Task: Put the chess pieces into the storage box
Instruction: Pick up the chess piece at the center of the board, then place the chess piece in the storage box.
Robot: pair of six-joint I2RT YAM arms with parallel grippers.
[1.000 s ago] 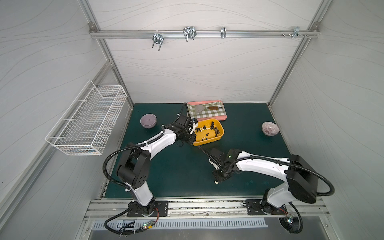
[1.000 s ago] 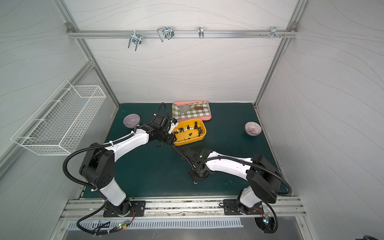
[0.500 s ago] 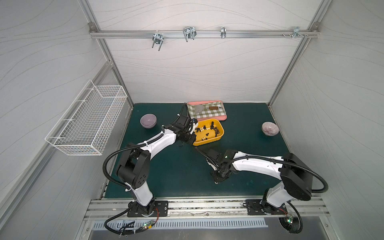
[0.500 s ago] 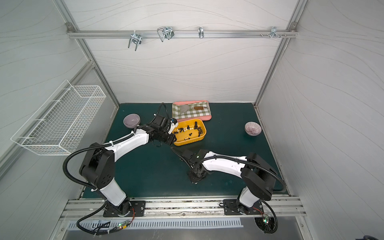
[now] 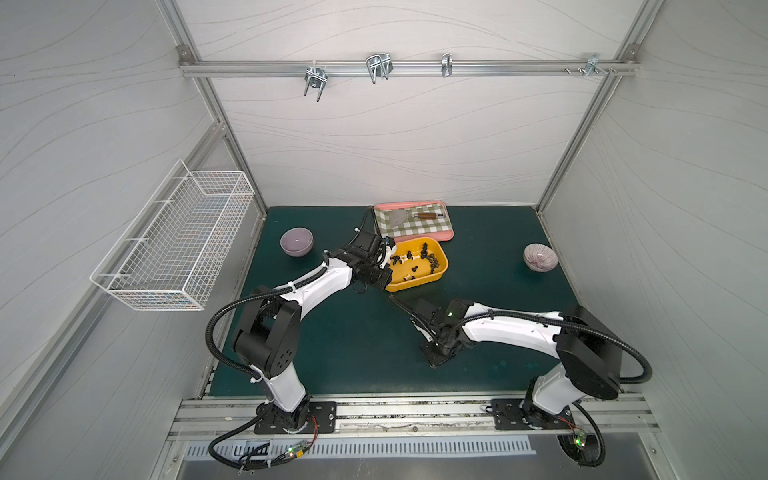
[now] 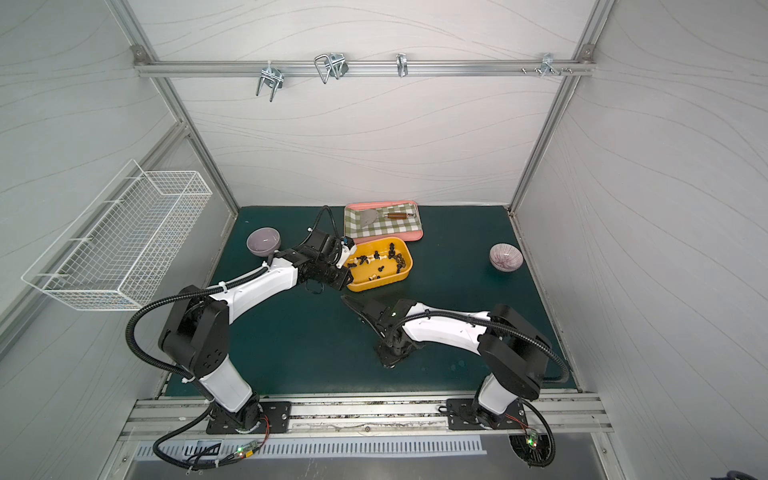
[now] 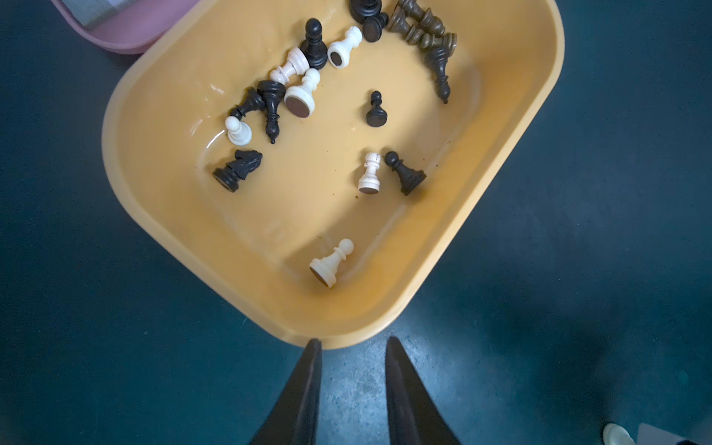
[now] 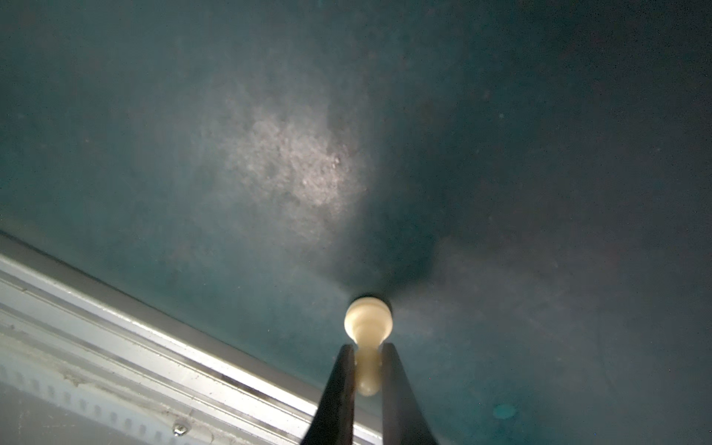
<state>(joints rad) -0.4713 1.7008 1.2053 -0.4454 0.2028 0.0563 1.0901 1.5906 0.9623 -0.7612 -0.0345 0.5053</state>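
Now the right tool (image 8: 368, 346) has just clenched on a cream pawn (image 8: 368, 318) at the near edge of the desk (image 5: 353, 332), well apart from the storage box (image 7: 177, 219); left tool (image 7: 352, 341) released, empty beside that box; carry likely next.

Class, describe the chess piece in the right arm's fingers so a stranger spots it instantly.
On the green mat, look near the front rail, away from the storage box. There the fingers of the right gripper are shut on a cream chess piece; the box's pieces lie loose, this one is pinched.
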